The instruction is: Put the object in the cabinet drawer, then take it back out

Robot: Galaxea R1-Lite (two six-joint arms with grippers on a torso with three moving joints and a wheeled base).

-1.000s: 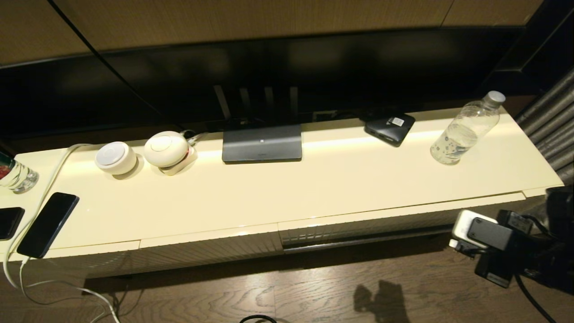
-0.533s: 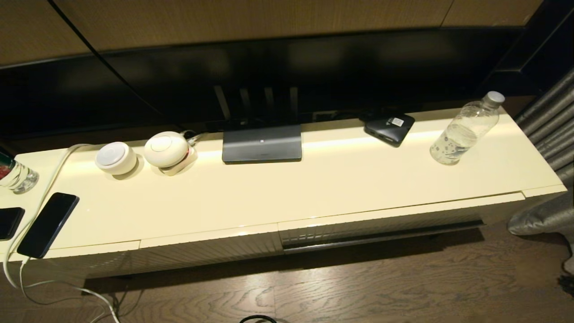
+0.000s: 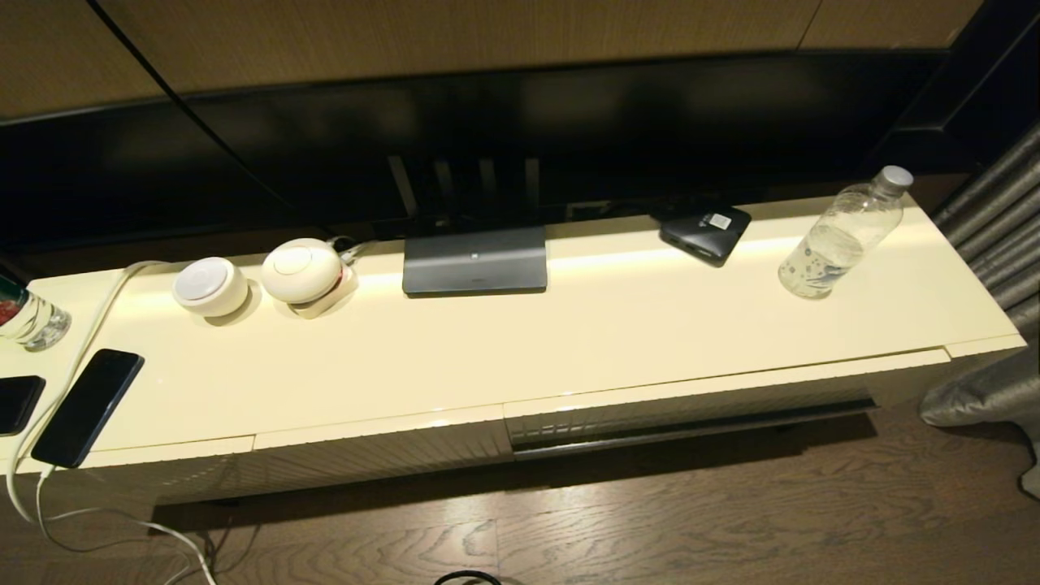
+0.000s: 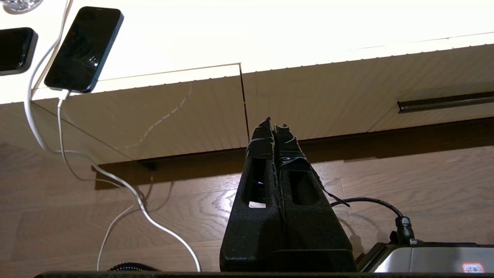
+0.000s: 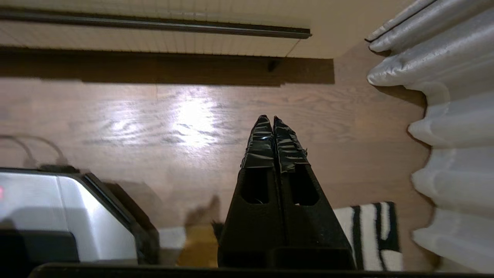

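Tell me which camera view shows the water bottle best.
The head view: the water bottle stands whole and upright near the right end of the cabinet top, cap and label visible. Neither wrist view shows the bottle; both show cabinet front and floor.

A small clear plastic water bottle (image 3: 842, 236) stands upright on the glossy cream surface (image 3: 520, 349), well right of the flat grey box (image 3: 474, 261).

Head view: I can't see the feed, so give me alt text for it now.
A small clear water bottle stands upright near the right end of a long cream cabinet top, with the ribbed drawer below it closed. A grey router, two white round devices and a phone also sit on top; neither arm shows.
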